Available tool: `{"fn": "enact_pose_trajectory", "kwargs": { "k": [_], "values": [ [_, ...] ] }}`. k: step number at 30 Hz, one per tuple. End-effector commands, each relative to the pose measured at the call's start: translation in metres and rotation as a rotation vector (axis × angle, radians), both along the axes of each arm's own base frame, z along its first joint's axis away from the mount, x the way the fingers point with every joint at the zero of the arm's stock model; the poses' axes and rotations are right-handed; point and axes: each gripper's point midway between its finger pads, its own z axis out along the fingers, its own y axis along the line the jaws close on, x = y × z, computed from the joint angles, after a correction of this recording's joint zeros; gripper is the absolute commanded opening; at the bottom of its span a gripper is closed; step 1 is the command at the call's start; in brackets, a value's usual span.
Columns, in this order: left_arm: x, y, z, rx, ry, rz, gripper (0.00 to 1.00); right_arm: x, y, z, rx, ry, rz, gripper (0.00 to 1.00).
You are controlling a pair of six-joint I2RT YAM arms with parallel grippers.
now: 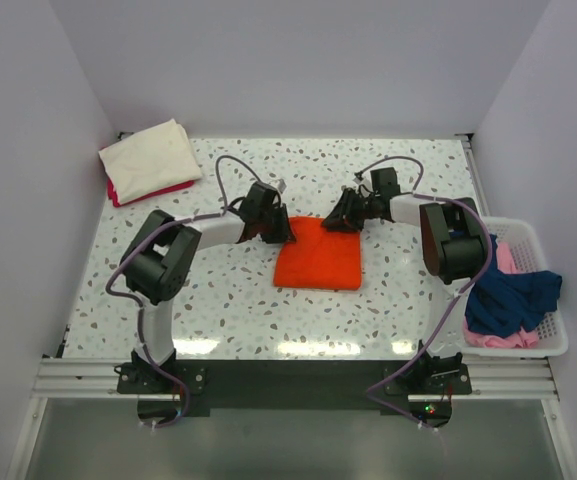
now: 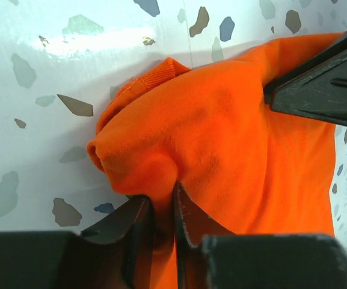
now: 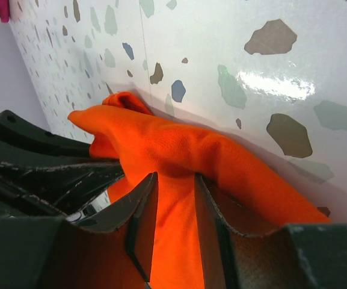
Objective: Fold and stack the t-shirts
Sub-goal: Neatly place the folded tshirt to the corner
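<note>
An orange t-shirt [image 1: 318,256] lies folded into a rough square in the middle of the table. My left gripper [image 1: 274,229] is at its far left corner, and in the left wrist view its jaws [image 2: 164,201] are pinched shut on a bunched fold of the orange cloth [image 2: 221,132]. My right gripper [image 1: 345,219] is at the far right corner. In the right wrist view [image 3: 176,186] its jaws stand a little apart, with puckered orange cloth [image 3: 179,144] lying loose between them. The held edge is low, close to the tabletop.
A folded cream shirt [image 1: 152,152] lies on a pink one at the back left corner. A white basket [image 1: 540,345] at the right edge holds blue [image 1: 508,295] and pink shirts. White walls enclose the speckled table [image 1: 218,300].
</note>
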Motion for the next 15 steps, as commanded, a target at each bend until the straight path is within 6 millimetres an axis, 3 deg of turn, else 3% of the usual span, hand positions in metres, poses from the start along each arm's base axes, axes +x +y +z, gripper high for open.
{"fn": "enact_pose_trajectory", "kwargs": {
  "k": [1,3,4,5,6,7,9,11,12,15],
  "values": [
    [-0.038,0.04,-0.059,0.263,0.166,0.052,0.11,0.011,-0.001,0.021,-0.003,-0.051,-0.008,0.35],
    [-0.021,0.042,-0.046,0.299,0.114,0.07,0.0,0.016,-0.003,0.043,-0.005,-0.09,-0.041,0.4],
    [-0.014,0.054,-0.043,0.366,0.09,0.098,0.0,0.02,-0.005,0.051,-0.025,-0.119,-0.065,0.43],
    [-0.007,0.06,-0.039,0.404,0.065,0.103,0.0,0.021,-0.006,0.075,-0.031,-0.167,-0.083,0.47],
    [0.007,0.059,-0.027,0.422,0.024,0.119,0.0,0.022,-0.007,0.085,-0.042,-0.187,-0.1,0.53],
    [0.012,0.073,-0.024,0.49,0.007,0.149,0.0,0.021,-0.009,0.089,-0.081,-0.192,-0.13,0.55],
    [0.03,0.076,-0.014,0.525,-0.036,0.153,0.0,0.018,-0.012,0.117,-0.1,-0.25,-0.165,0.57],
    [0.039,0.092,-0.009,0.595,-0.046,0.178,0.0,0.012,-0.018,0.122,-0.147,-0.26,-0.203,0.57],
    [0.05,0.092,-0.002,0.604,-0.067,0.186,0.0,0.007,-0.019,0.134,-0.147,-0.286,-0.212,0.57],
    [0.074,0.11,0.012,0.663,-0.115,0.211,0.0,-0.009,-0.014,0.134,-0.153,-0.292,-0.204,0.57]
  ]
}}
